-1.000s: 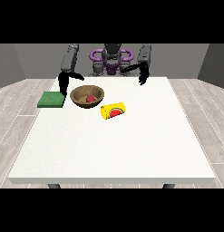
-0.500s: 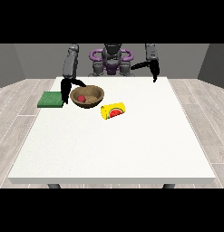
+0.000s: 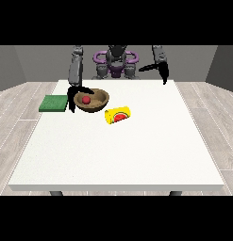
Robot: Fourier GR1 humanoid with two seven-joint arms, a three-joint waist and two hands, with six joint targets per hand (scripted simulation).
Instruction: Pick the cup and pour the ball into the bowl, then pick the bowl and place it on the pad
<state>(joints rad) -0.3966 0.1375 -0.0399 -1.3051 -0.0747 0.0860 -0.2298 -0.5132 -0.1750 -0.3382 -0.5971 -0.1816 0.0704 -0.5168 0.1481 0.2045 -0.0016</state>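
Observation:
A brown wooden bowl stands at the table's back left with a red ball inside it. The hand at the view's left hangs at the bowl's left rim, its thumb reaching over the rim and its fingers pointing down outside the wall. A yellow cup with a red mark lies on its side just right of the bowl. The green pad lies flat to the left of the bowl. The hand at the view's right is raised above the table's back right, fingers straight and drooping, holding nothing.
The white table stretches towards the camera. The robot's torso stands behind the table's far edge.
The hand at the view's left has dropped to the bowl's left rim. The hand at the view's right has lifted and drawn away to the right, farther from the cup.

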